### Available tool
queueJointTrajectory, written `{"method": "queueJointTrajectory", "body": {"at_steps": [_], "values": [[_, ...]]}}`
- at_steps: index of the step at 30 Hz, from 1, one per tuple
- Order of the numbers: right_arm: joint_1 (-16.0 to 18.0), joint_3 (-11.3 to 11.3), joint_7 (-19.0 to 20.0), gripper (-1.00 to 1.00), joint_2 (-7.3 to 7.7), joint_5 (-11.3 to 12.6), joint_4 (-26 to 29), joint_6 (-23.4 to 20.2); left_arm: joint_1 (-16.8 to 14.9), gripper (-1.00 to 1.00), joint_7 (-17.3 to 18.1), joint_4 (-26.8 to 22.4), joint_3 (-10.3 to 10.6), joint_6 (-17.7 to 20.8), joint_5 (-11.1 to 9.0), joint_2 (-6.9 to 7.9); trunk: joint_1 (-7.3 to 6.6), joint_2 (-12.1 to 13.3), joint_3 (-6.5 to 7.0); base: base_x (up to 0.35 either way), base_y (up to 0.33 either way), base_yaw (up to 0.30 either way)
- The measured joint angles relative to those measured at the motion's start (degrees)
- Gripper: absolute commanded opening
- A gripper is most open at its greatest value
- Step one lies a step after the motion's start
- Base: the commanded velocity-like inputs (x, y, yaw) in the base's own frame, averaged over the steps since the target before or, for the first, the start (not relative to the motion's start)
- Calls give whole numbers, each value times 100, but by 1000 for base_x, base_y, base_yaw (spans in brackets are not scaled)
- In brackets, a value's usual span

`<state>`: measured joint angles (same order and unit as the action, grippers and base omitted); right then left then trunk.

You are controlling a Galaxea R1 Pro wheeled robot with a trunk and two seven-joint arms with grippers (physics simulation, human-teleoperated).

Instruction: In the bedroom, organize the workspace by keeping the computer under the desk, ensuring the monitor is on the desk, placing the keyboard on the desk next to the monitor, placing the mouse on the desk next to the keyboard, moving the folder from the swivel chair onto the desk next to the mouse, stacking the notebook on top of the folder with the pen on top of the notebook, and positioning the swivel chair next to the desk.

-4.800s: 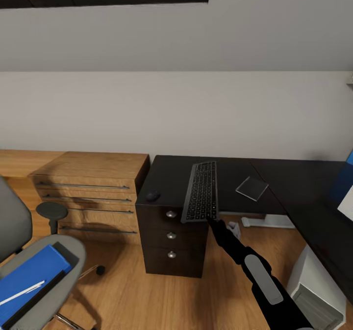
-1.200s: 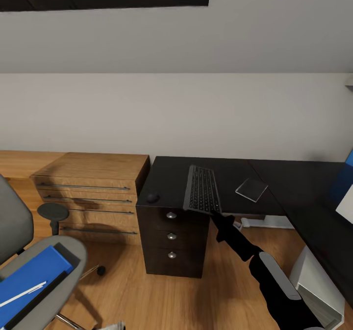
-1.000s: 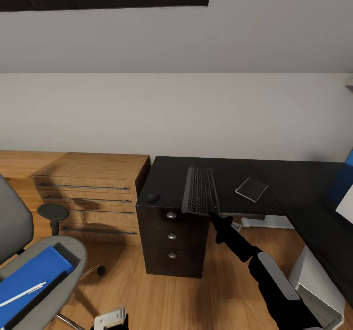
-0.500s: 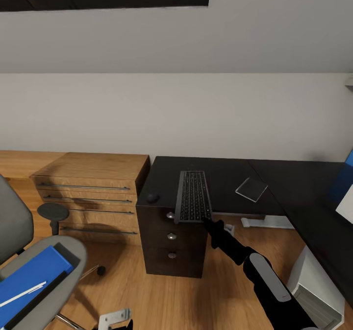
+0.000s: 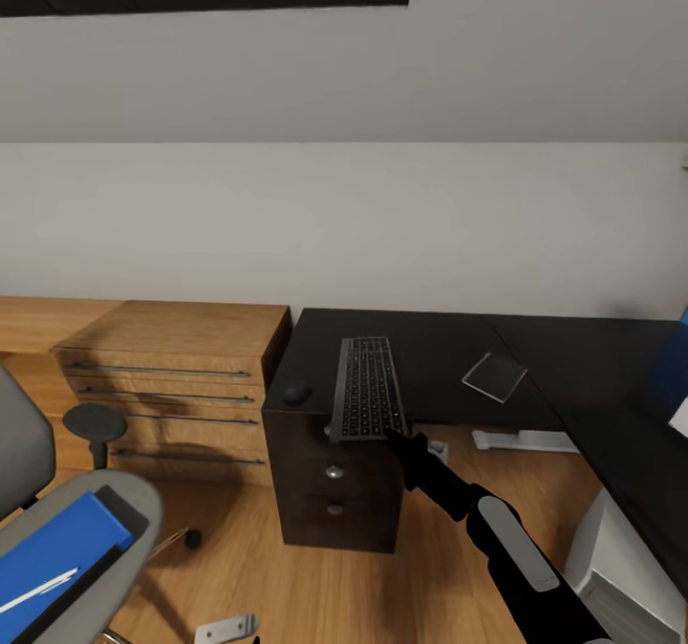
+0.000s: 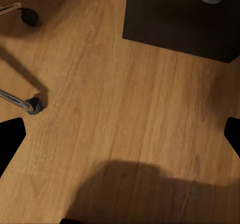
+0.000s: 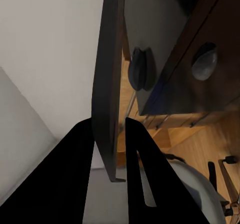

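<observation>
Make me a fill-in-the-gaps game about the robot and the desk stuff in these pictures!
1. The right gripper is pinching the near end of the ______.
2. The mouse sits on the black ______.
3. The blue folder lies on the seat of the swivel ______.
4. On the folder lies a thin white ______.

Missing words: keyboard; desk; chair; pen

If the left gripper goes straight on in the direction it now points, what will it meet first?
Most likely the wooden floor. The left wrist view looks down on bare boards between the open fingertips; the drawer unit and a chair caster lie off to the sides. Depth is unclear.
</observation>
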<state>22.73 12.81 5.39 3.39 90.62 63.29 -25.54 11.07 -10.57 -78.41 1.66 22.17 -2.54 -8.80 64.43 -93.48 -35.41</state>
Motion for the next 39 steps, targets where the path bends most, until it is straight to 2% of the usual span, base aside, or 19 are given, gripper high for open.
{"method": "queueJointTrajectory", "body": {"at_steps": [11,24,25,39], "values": [[0,3,0,-100,-1,0,0,2,0,100,13,51,4,-2,0,0,-2,0,0,103,0,0],[0,-6,-7,-100,-1,3,0,2,0,100,18,64,9,7,-6,0,1,0,0,10,0,0],[0,-6,-7,100,-1,3,0,2,0,100,20,64,9,7,-7,0,1,0,0,0,0,0],[0,-30,-19,100,-1,13,0,1,0,100,23,71,4,-1,-7,0,2,0,0,-24,0,0]]}}
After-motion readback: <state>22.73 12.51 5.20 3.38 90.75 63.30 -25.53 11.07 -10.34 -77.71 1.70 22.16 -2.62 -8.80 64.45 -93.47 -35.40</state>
